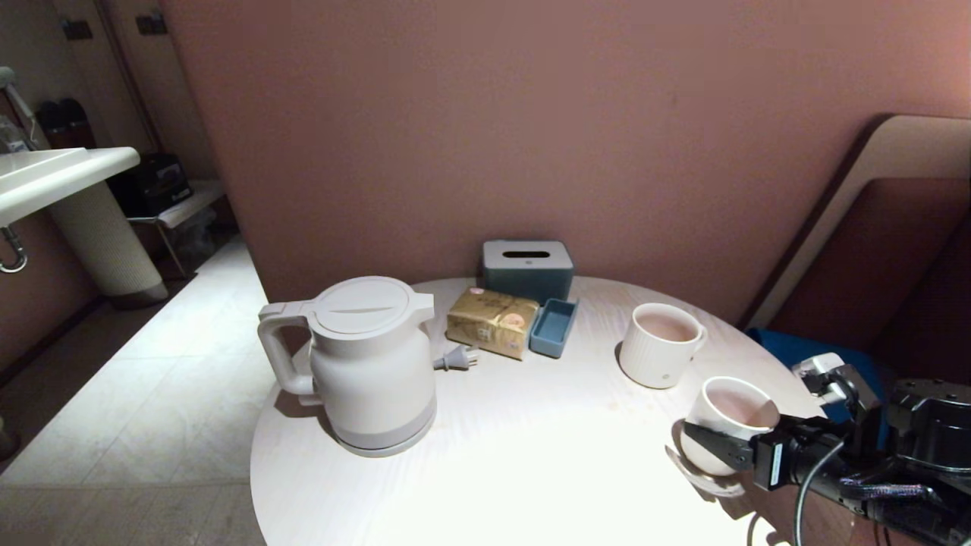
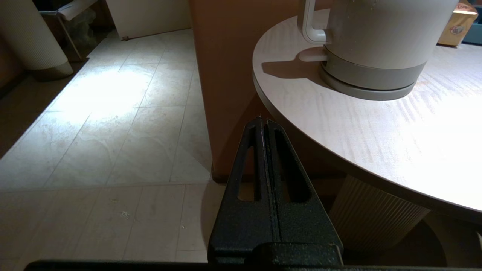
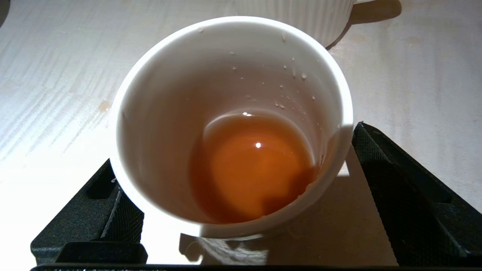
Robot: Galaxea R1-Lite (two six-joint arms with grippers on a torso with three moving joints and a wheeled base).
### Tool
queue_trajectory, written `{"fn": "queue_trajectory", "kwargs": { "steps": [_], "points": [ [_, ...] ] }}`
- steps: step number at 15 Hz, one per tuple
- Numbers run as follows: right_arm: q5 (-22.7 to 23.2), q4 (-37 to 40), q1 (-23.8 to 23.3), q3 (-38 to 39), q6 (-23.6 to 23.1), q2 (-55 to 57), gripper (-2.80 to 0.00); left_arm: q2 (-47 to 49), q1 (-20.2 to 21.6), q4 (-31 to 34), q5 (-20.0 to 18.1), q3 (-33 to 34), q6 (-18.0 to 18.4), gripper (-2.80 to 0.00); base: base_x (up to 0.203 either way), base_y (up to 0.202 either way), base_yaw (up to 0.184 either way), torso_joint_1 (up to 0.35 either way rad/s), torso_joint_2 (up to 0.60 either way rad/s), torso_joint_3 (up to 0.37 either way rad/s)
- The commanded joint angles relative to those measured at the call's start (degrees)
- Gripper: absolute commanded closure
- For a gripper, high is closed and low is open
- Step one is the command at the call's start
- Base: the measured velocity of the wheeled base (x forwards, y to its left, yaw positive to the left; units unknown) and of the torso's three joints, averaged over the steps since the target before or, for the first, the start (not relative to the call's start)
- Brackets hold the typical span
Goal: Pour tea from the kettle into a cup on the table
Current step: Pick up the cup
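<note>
The white kettle (image 1: 372, 364) stands lid shut on the left part of the round pale table (image 1: 516, 455), its handle toward the table's left edge. Near the right edge stands the plain white cup (image 1: 728, 425), holding a little reddish-brown tea (image 3: 252, 165) with droplets on its inner wall. My right gripper (image 1: 702, 434) is open, one finger on each side of the cup (image 3: 158, 113). In the right wrist view a lit gap separates one finger (image 3: 376, 158) from the cup wall. My left gripper (image 2: 263, 120) is shut and empty, low beside the table's edge, short of the kettle (image 2: 376, 41).
A ribbed white mug (image 1: 658, 345) stands just behind the cup. At the back are a grey tissue box (image 1: 527, 269), a yellow packet (image 1: 491, 322) and a small blue tray (image 1: 554, 327). The kettle's plug (image 1: 457, 356) lies beside it. A washbasin (image 1: 53, 178) stands far left.
</note>
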Motion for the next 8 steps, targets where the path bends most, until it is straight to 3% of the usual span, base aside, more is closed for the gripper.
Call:
{"fn": "queue_trajectory", "kwargs": {
  "steps": [1,3,4,8],
  "points": [
    [0.1,-0.5,0.0,-0.1,0.0,0.3,-2.80,0.1,0.0,0.0,0.0,0.0,0.0,0.00,0.000,0.000,0.000,0.000,0.00,0.000],
    [0.1,-0.5,0.0,-0.4,0.0,0.6,-2.80,0.1,0.0,0.0,0.0,0.0,0.0,0.00,0.000,0.000,0.000,0.000,0.00,0.000],
    [0.1,-0.5,0.0,-0.4,0.0,0.9,0.00,0.1,0.0,0.0,0.0,0.0,0.0,0.00,0.000,0.000,0.000,0.000,0.00,0.000],
    [0.1,-0.9,0.1,-0.3,-0.1,1.2,0.00,0.1,0.0,0.0,0.0,0.0,0.0,0.00,0.000,0.000,0.000,0.000,0.00,0.000]
  ]
}}
